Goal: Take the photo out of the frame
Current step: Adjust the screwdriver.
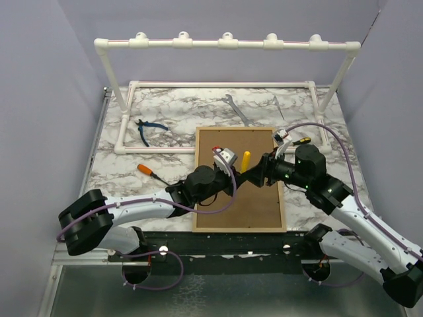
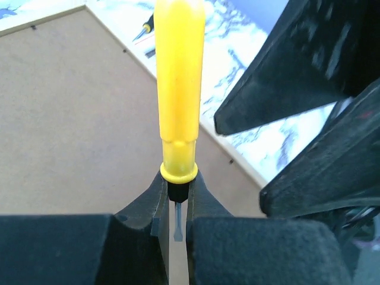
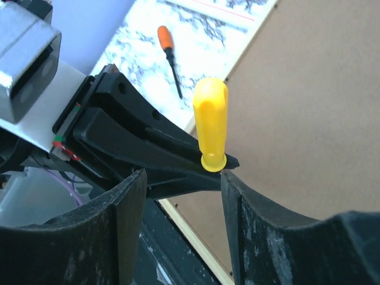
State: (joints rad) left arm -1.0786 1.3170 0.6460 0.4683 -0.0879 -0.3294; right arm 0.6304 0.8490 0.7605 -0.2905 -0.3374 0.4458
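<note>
While the frame (image 1: 258, 205) lies back-up beneath them, left fingers (image 2: 142, 208) clamp a yellow screwdriver (image 2: 178, 89) and right fingers (image 3: 119, 225) stand parted.

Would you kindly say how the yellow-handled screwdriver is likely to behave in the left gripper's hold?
The yellow-handled screwdriver looks rigid and probably light. The left gripper pinches only its thin neck under the handle, so it may pivot or slip. Its smooth round handle would likely roll if dropped on the flat back of the frame.
</note>
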